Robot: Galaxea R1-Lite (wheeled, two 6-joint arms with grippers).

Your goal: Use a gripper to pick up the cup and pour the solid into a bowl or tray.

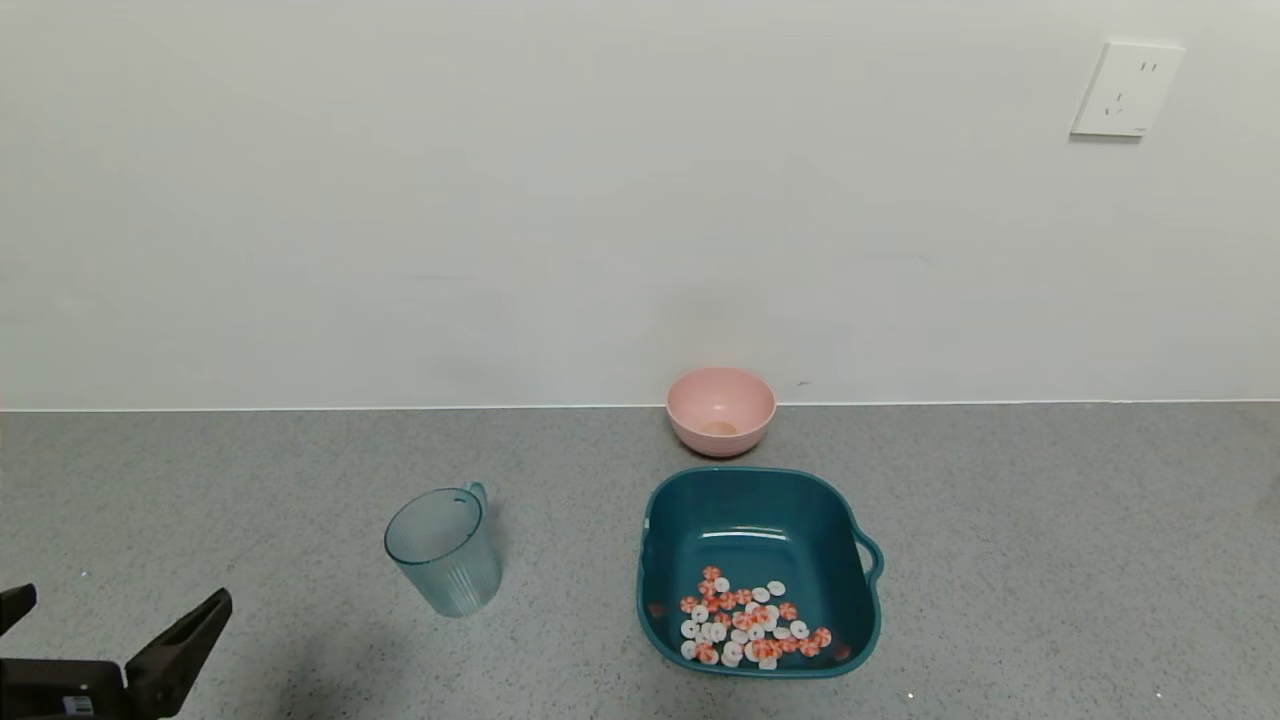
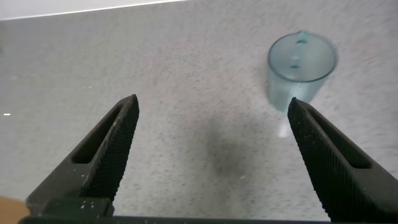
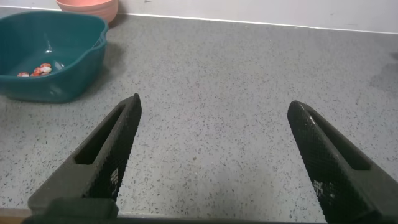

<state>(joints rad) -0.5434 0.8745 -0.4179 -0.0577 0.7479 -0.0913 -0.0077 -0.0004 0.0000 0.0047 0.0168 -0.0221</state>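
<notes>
The pale blue-green ribbed cup [image 1: 444, 549] stands upright and empty on the grey counter, left of the dark teal basin [image 1: 660, 560]. The white and orange-red discs [image 1: 748, 622] lie in the basin's near part. My left gripper [image 1: 120, 615] is open and empty at the counter's near left, apart from the cup. In the left wrist view the cup [image 2: 301, 67] stands beyond the open left gripper [image 2: 211, 109]. My right gripper [image 3: 214, 106] is open and empty over bare counter, out of the head view. The right wrist view shows the basin [image 3: 74, 78] with a few discs [image 3: 38, 70].
A small pink bowl [image 1: 720, 409] stands behind the basin against the white wall; it also shows in the right wrist view [image 3: 93, 7]. A wall socket [image 1: 1126, 88] is at the upper right.
</notes>
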